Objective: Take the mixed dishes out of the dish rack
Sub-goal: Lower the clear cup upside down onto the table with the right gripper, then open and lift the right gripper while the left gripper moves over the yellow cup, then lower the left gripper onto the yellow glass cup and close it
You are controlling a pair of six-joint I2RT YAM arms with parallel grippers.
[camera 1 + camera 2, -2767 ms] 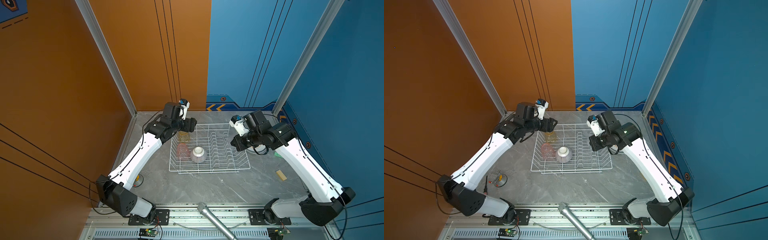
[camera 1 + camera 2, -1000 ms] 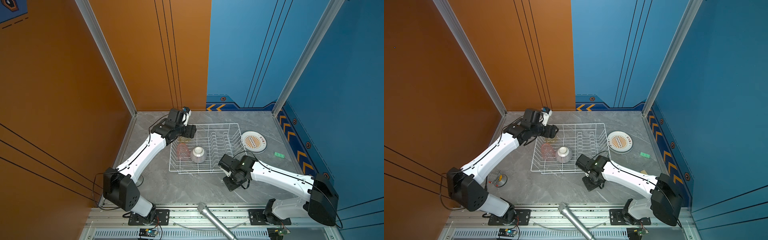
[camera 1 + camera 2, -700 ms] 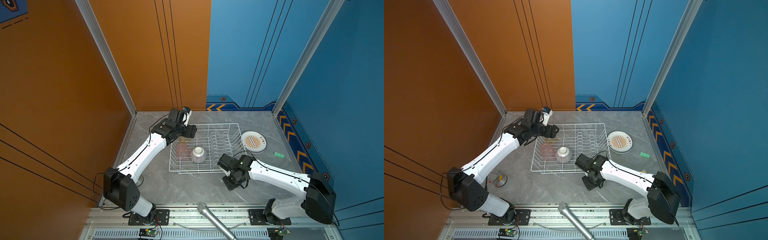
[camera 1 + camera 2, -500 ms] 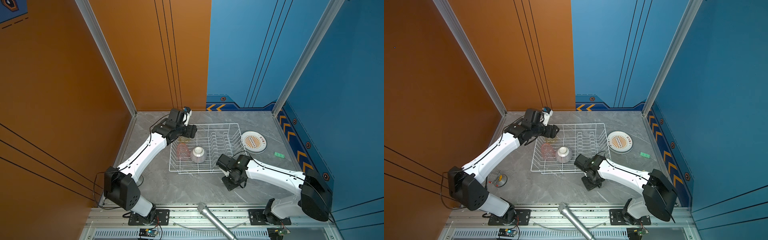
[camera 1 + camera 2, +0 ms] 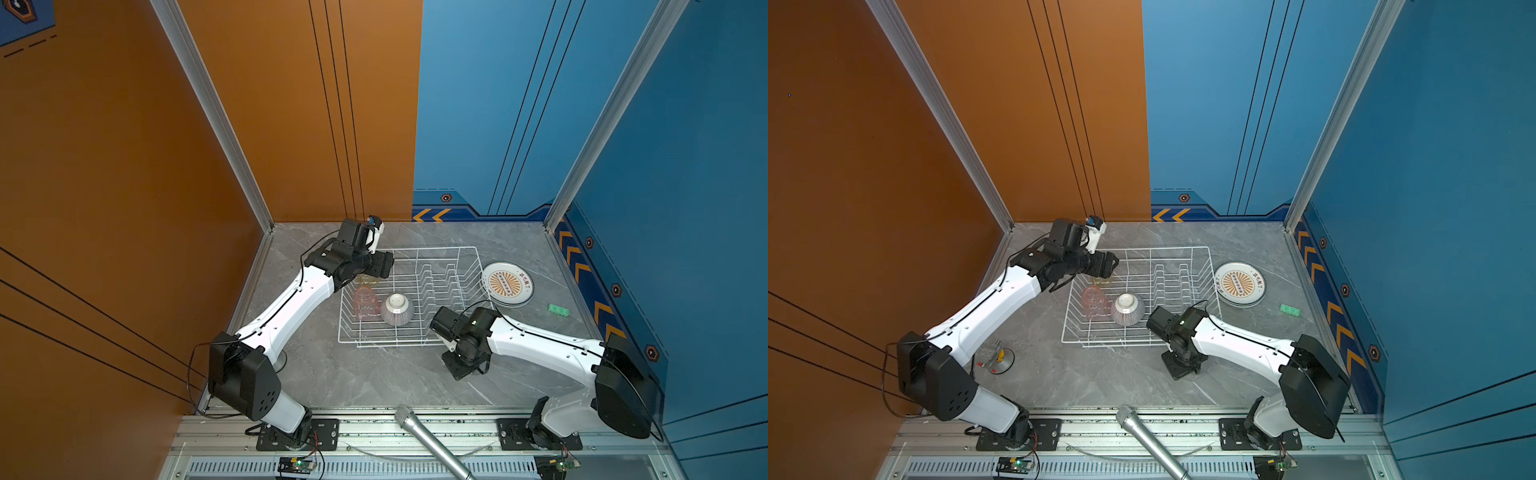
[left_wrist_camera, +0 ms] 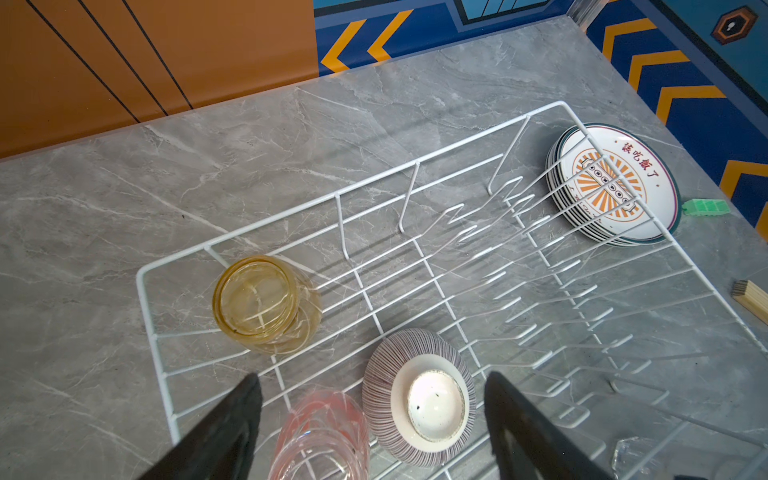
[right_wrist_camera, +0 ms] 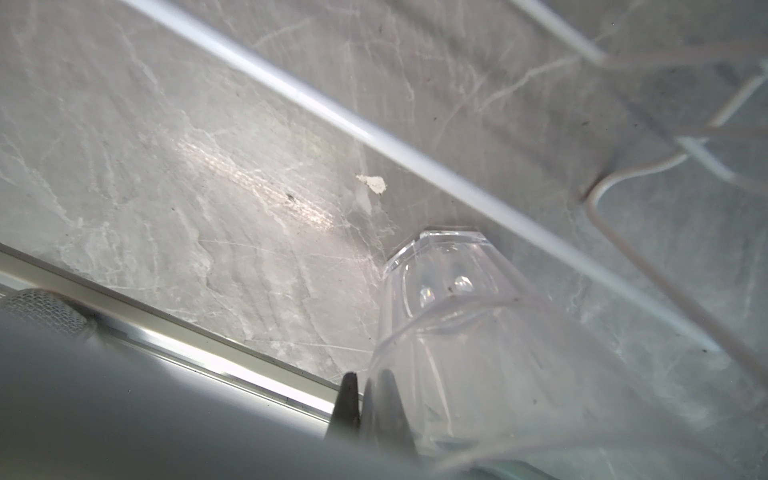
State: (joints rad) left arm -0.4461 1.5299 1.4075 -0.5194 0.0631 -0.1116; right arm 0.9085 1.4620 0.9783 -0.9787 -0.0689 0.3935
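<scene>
Plates (image 5: 507,284) stacked on worktop (image 5: 374,374) beside rack (image 5: 436,286); unloading part done. Right gripper (image 7: 368,399), jaws pinching clear tumbler (image 7: 449,291) by its rim, sits at rack's front corner. Next: open jaws, leave tumbler on worktop. Left gripper (image 6: 372,379), jaws spread, hovers above pink tumbler (image 6: 320,436) and bowl (image 6: 419,395), both in rack.

You work inside a cornered booth. An orange wall (image 5: 124,166) closes the left side and the far left, and a blue wall (image 5: 685,166) closes the right side and the far right. The two colours meet at the far middle. Slanted aluminium posts (image 5: 213,112) run down to both far corners, and thin dark lines cross the panels. A dark band with orange chevrons (image 5: 432,215) skirts the blue wall. Your floor is a grey marbled slab (image 5: 374,374), evenly lit, with an aluminium rail (image 5: 365,432) along the near edge.
</scene>
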